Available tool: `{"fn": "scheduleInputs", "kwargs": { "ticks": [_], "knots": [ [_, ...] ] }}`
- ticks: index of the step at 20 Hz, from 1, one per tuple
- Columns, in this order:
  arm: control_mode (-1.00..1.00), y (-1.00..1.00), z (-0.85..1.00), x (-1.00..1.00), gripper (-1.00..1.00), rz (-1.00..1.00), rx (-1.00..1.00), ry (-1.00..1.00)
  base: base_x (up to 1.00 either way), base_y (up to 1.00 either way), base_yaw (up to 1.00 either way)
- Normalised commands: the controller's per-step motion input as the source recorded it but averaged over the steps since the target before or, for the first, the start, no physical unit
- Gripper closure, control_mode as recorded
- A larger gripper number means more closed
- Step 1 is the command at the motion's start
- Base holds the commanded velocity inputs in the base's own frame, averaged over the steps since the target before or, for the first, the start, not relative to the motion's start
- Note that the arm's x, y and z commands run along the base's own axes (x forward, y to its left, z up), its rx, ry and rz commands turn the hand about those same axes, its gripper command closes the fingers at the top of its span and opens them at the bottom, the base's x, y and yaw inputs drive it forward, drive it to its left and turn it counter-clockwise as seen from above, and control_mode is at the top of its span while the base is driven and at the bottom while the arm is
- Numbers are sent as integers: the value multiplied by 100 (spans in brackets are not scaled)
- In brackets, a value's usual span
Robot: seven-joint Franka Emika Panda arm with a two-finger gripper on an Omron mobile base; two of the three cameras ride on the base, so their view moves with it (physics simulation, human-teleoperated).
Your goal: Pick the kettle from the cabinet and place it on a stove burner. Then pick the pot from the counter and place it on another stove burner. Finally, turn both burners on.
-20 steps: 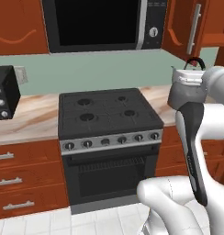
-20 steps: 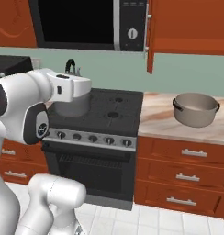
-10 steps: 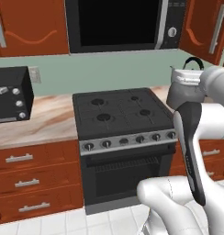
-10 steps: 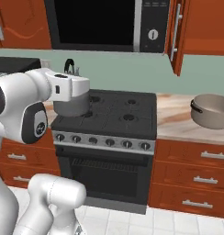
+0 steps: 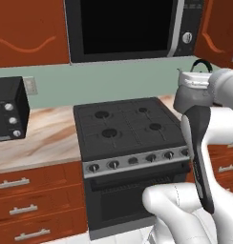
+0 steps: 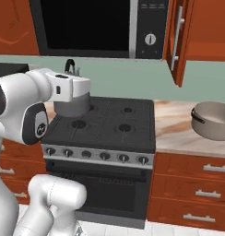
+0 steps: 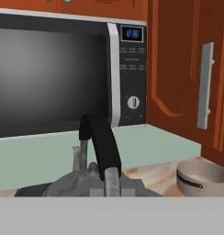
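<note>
On the far left of the left base view, a black toaster oven (image 5: 8,108) is sitting on the counter (image 5: 42,138), whose pale marble top is running up to the black cooktop (image 5: 125,125). Four burners (image 5: 109,133) are lying under the grates, and a row of knobs (image 5: 132,161) is lining the silver front. Above the stove, a black microwave (image 5: 125,28) is hanging between reddish-brown wall units. Further right in that view, the kettle (image 5: 194,78) is hanging in the air beside the cooktop's right edge, its black arched handle showing above the white wrist.

From the right base view, the kettle (image 6: 69,68) is peeking over the hand, above the left side of the cooktop (image 6: 107,122); whether it is touching the grates cannot be told. To the right, the cabinet (image 6: 179,39) door is standing open with its silver bar handle facing out, and the pot (image 6: 213,120) is resting on the counter (image 6: 179,133) well apart from the stove.

Seen from the hand view, the gripper (image 7: 107,176) is holding the kettle (image 7: 93,179) by its upper body at the foot of the black handle, jaws apart, with the pot (image 7: 202,176) sitting low at the right.
</note>
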Motion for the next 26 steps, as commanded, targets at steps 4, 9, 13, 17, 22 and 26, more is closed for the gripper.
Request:
{"fn": "scheduleInputs", "kwargs": {
  "ticks": [4, 9, 13, 17, 22, 26],
  "knots": [
    [100, 0, 0, 0, 100, 0, 0, 0, 56, 4, -4],
    [100, 0, 0, 0, 100, 0, 0, 0, 54, 0, -1],
    [100, 0, 0, 0, 100, 0, 0, 0, 48, 0, 0],
    [100, 0, 0, 0, 100, 0, 0, 0, 38, 0, 0],
    [100, 0, 0, 0, 100, 0, 0, 0, 5, 0, 0],
    [100, 0, 0, 0, 100, 0, 0, 0, 32, 0, 0]
  ]
}}
